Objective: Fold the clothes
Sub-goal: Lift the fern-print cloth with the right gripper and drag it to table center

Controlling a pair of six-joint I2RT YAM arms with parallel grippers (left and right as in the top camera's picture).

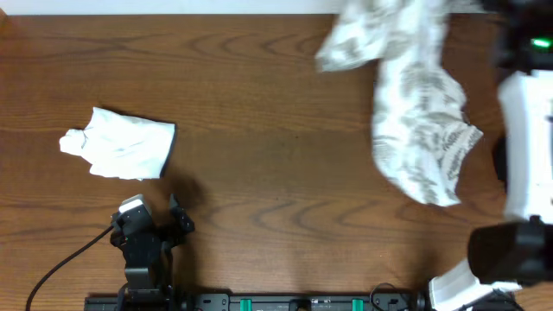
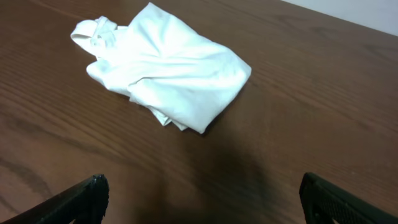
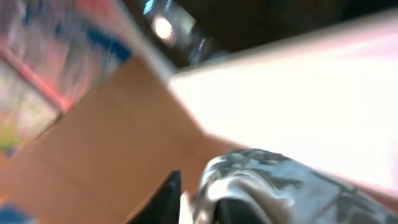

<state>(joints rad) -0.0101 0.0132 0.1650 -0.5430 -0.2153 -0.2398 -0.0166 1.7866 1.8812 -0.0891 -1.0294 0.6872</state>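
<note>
Though ahead of the left hand (image 2: 202,199), white garment (image 2: 168,74) clear of it.

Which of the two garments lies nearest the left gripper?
The plain white garment, bunched on the table just ahead of the open left gripper. The fern-print garment is far off at the right.

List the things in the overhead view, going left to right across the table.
white garment → leaf-print garment → right robot arm
</note>
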